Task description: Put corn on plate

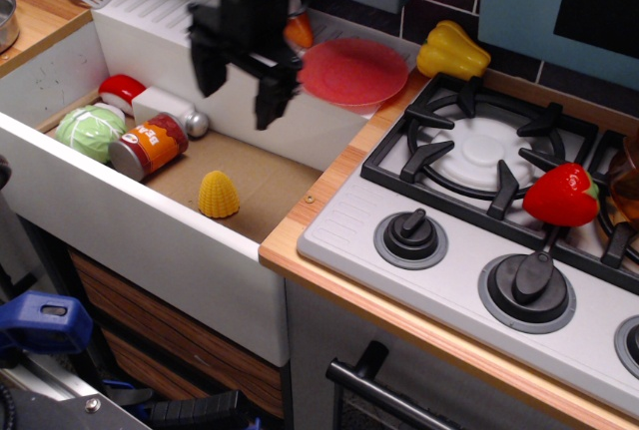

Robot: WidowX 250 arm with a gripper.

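The corn point(218, 195) is a small yellow bumpy dome standing on the brown floor of the white sink point(150, 235), near its front wall. The red plate point(352, 72) lies flat on the sink's back ledge, to the right of the arm. My gripper point(240, 89) hangs open and empty over the sink, its two black fingers pointing down. It is above and a little behind the corn, not touching it. The plate's left edge is partly hidden by the arm.
A green cabbage point(90, 132), an orange can point(148, 146), a white block point(162, 105) and a red-white item point(122, 91) lie at the sink's left end. A yellow bell pepper point(451, 50) sits behind the stove; a red pepper point(561, 196) rests on the burner grate point(479, 156).
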